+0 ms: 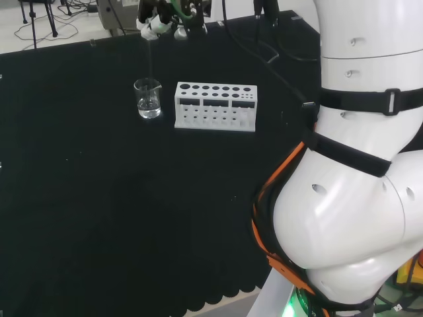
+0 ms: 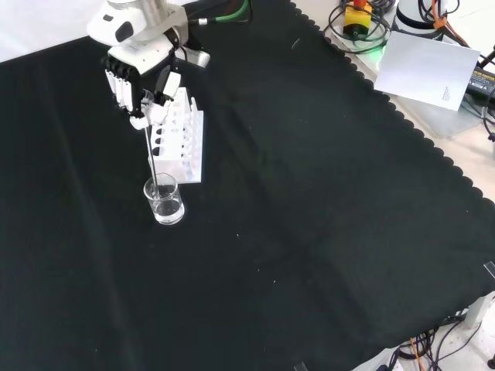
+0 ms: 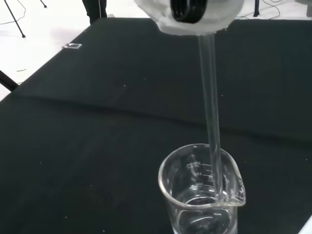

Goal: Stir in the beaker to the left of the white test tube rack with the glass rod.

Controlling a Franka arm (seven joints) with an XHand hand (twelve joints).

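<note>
Your hand (image 2: 143, 81), fingers curled around the glass rod (image 3: 210, 122), has its tip inside the beaker (image 3: 202, 195); stirring wide risks tipping it toward the test tube rack (image 1: 215, 106).

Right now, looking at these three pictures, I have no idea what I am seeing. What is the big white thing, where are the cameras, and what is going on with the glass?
The big white shape in the head view is the robot arm itself, seen from a camera behind and above its base. A second camera in front looks down on the black cloth. The third sits at the wrist, looking past the palm. In place of a claw the arm carries a black and white hand with fingers and a thumb. Its fingers are curled round a thin glass rod, which hangs down into a clear beaker; the rod's lower end is inside the glass. The beaker holds some clear liquid. Beside it stands a white test tube rack.
</note>
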